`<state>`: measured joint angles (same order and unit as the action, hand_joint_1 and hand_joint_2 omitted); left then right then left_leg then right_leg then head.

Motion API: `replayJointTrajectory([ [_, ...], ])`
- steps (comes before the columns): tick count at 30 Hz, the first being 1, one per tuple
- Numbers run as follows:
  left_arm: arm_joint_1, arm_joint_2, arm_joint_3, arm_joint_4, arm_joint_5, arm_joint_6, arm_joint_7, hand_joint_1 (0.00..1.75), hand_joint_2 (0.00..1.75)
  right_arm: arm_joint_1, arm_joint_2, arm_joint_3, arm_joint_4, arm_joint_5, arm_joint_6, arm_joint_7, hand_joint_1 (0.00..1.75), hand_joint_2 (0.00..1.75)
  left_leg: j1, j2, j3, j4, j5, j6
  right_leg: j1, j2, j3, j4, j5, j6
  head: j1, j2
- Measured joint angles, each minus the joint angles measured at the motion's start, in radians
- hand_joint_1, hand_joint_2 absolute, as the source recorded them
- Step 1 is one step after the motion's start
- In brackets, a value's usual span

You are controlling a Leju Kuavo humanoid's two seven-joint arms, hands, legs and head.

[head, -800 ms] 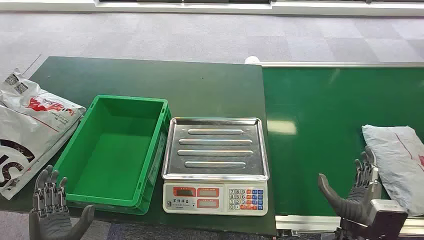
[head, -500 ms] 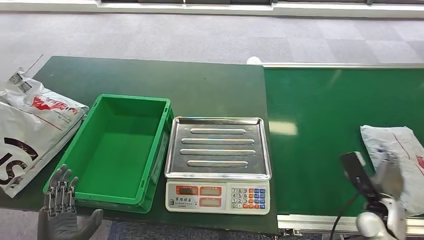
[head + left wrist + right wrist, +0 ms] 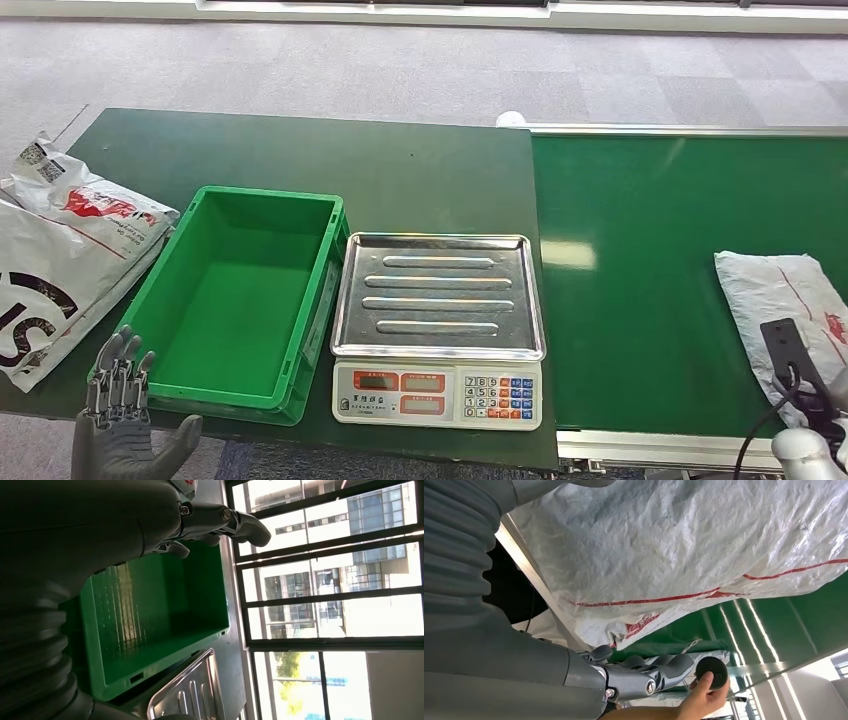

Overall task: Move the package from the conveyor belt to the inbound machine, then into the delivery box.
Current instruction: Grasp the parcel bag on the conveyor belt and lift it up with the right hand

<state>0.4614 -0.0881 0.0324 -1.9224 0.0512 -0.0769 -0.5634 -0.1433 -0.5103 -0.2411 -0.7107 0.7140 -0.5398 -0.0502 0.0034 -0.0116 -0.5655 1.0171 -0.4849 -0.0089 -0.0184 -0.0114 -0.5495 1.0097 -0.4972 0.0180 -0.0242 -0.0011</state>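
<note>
The package, a crumpled white bag with red print, lies on the green conveyor belt at the far right. My right arm comes up at the belt's front edge just before it. In the right wrist view my right hand has its fingers stretched out beside the package and holds nothing. The scale with a steel tray stands in the middle, the green delivery box to its left. My left hand is open at the table's front edge by the box.
Large white printed bags lie on the dark table left of the box. A person's hand holding a small black round object shows past my right fingers. The belt's metal rail runs along its front edge.
My right arm has turned over and swung lower and to the right, close to the package. The package has drifted slightly left on the belt. My left hand has stayed at the same height.
</note>
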Motion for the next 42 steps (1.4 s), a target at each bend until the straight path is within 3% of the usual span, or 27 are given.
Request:
replayJointTrajectory([
  [19,-0.011,-0.017,0.037,0.001,-0.001,-0.018,0.001,0.00,1.75,-0.003,0.035,-0.039,0.000,0.021,-0.007,0.004,0.00,1.75,0.000,0.000,0.000,0.000,0.000,0.000,0.000,0.001,0.000,0.000,0.000,0.000,0.000,0.000],
  [22,-0.012,-0.021,0.041,0.001,-0.003,-0.026,0.001,0.00,1.75,-0.016,0.041,-0.045,0.008,0.027,0.065,0.057,0.00,1.75,0.000,0.001,0.000,0.000,0.000,0.000,0.000,0.001,0.000,0.000,0.000,0.000,0.000,0.000],
  [25,-0.018,-0.024,0.042,0.007,-0.011,-0.044,-0.004,0.00,1.75,-0.046,0.049,-0.052,0.058,0.025,0.274,0.151,0.03,1.75,0.000,0.001,0.001,0.000,0.000,0.000,0.000,0.002,0.000,0.000,0.000,0.000,0.000,0.000],
  [26,-0.022,-0.024,0.042,0.011,-0.012,-0.049,-0.007,0.00,1.75,-0.060,0.050,-0.054,0.085,0.021,0.347,0.174,0.22,1.75,0.000,0.002,0.002,0.000,0.000,0.000,0.000,0.002,0.000,0.000,0.000,0.000,0.000,0.000],
  [29,-0.035,-0.023,0.042,0.026,-0.012,-0.055,-0.017,0.00,1.75,-0.100,0.048,-0.058,0.158,0.002,0.462,0.192,1.50,1.75,0.001,0.005,0.005,0.001,-0.001,-0.001,0.002,0.006,0.003,-0.001,0.000,0.000,0.000,0.000],
  [30,-0.038,-0.023,0.042,0.030,-0.012,-0.056,-0.020,0.00,1.75,-0.110,0.047,-0.060,0.176,-0.004,0.478,0.188,1.75,1.75,0.001,0.006,0.007,0.001,-0.002,-0.001,0.003,0.007,0.004,-0.001,0.000,0.000,0.000,0.000],
  [42,-0.044,-0.023,0.042,0.046,-0.010,-0.053,-0.027,0.00,1.75,-0.160,0.041,-0.062,0.243,-0.012,0.472,0.135,1.75,1.75,0.004,0.007,0.009,0.002,-0.003,-0.001,0.004,0.008,0.009,-0.003,0.002,0.001,0.000,0.000],
])
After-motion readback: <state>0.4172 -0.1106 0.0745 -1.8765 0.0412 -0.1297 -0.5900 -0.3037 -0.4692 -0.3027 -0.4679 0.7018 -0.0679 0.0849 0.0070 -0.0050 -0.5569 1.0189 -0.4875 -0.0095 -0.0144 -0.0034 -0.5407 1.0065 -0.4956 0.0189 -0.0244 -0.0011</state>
